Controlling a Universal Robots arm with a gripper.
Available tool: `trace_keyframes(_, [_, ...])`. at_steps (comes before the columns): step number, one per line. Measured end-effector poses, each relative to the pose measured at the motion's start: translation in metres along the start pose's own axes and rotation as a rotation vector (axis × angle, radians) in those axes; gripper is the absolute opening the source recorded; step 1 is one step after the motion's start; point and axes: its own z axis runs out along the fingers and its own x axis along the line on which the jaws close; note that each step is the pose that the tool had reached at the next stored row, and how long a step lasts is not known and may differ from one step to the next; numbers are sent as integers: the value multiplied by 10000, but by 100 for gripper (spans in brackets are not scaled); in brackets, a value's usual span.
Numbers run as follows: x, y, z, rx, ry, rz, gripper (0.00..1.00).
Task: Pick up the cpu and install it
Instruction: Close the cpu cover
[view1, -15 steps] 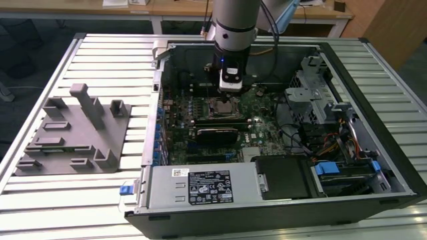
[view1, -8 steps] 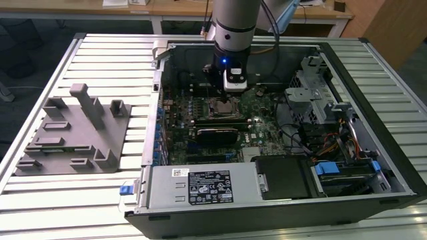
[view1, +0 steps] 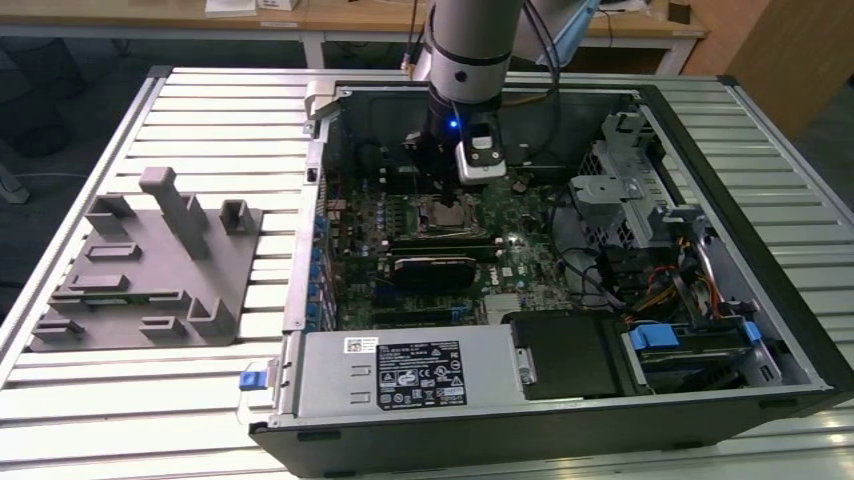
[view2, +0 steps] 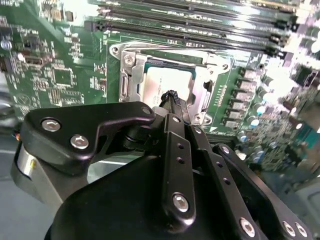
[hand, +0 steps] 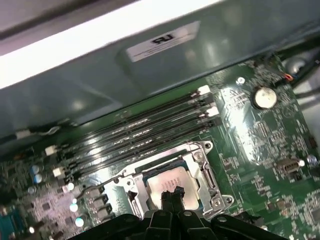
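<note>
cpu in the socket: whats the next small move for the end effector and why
Probably a short straight lift. The cpu lies flat inside the socket frame, and the end effector, tips shut, sits over its top gripping nothing, so backing off without sideways drag looks safest.

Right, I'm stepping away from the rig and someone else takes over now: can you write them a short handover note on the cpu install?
Gripper: jaws shut, nothing between them, tips just above the cpu; contact unclear.
Cpu: lying flat inside the socket frame on the motherboard, in the open computer case.
Done: cpu sits in the socket.
Left: confirm seating; whether the frame is latched I cannot tell.
</note>
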Motion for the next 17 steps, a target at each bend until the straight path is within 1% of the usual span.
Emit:
trace_keyframes(8, [-1,-1,27,42,36,-1447,11])
trace_keyframes(11, [-1,-1,32,72,45,-1955,11])
trace_keyframes(12, [-1,-1,32,83,47,-2079,11])
trace_keyframes(13, [-1,-1,32,84,47,-2106,11])
trace_keyframes(17, [1,-2,34,82,47,-2108,11])
